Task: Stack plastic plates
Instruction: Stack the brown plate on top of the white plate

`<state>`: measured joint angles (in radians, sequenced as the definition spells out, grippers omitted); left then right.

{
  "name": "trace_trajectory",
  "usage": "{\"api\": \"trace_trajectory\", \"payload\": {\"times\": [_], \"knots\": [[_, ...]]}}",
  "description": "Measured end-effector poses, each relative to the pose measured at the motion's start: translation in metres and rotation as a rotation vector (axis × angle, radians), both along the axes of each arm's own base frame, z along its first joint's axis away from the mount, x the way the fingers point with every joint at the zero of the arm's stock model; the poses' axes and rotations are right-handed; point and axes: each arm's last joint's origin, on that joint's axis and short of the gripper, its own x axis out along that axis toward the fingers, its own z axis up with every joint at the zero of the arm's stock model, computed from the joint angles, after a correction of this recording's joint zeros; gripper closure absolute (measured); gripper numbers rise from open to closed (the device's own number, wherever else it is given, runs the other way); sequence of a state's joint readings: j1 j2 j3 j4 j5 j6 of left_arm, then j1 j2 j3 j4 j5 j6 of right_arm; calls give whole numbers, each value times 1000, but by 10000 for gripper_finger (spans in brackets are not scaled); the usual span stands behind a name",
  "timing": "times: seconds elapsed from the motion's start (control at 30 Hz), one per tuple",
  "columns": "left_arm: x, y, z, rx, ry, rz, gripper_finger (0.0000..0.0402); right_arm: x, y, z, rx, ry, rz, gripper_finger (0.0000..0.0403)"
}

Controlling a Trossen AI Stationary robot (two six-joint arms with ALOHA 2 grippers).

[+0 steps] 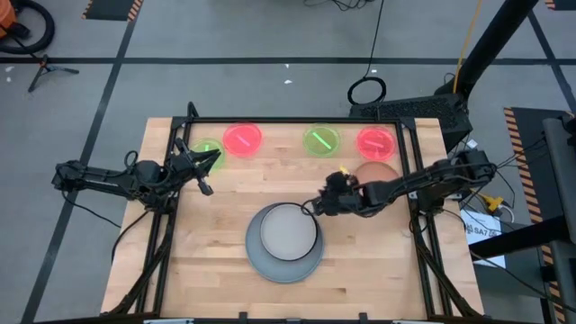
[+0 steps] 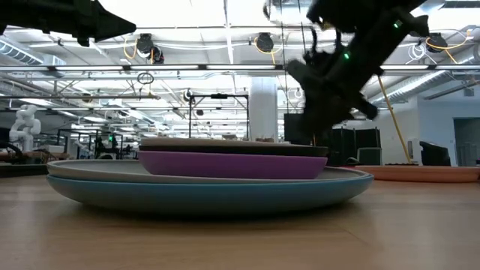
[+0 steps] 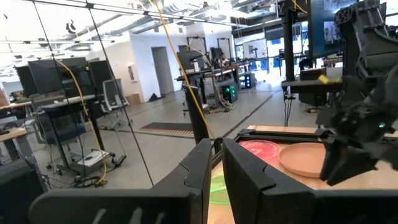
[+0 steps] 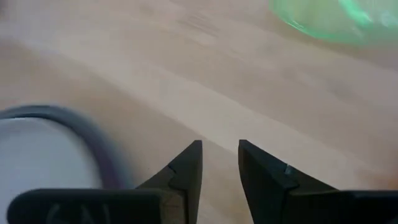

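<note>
A stack of plates stands mid-table: a white plate (image 1: 286, 230) on top, a large grey plate (image 1: 270, 268) showing round it. The low view shows a blue plate (image 2: 210, 196) at the bottom, then grey (image 2: 97, 171), purple (image 2: 232, 165) and a dark rim (image 2: 232, 148). My right gripper (image 1: 317, 207) (image 4: 221, 155) hovers just off the stack's right far rim, open by a narrow gap, holding nothing. A tan-orange plate (image 1: 380, 169) lies partly under the right arm. My left gripper (image 1: 208, 171) (image 3: 216, 163) hangs above a small green plate (image 1: 207, 151), narrowly open and empty.
Along the far edge lie a red-pink plate (image 1: 242, 139), a second green plate (image 1: 321, 140) and a second red-pink plate (image 1: 376, 142). Bare wood lies left and right of the stack and along the near edge. A black frame rail (image 1: 297, 121) borders the table.
</note>
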<state>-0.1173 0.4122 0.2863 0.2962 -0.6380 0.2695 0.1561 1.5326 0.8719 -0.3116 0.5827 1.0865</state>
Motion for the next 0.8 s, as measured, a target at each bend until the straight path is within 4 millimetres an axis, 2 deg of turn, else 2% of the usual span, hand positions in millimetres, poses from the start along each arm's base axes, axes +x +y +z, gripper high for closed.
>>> {"api": "trace_trajectory", "payload": {"times": [0.2,0.33,0.43,0.8], "knots": [[0,0,0,0,0,0,353,-29,-10,-11,106,177,-286,301],[0,0,0,8,6,1,353,-46,-15,-15,246,334,-405,299],[0,0,0,11,8,2,353,-51,-15,-15,282,397,-419,299],[0,0,0,17,11,3,353,-51,-18,-14,220,417,-380,298]]}}
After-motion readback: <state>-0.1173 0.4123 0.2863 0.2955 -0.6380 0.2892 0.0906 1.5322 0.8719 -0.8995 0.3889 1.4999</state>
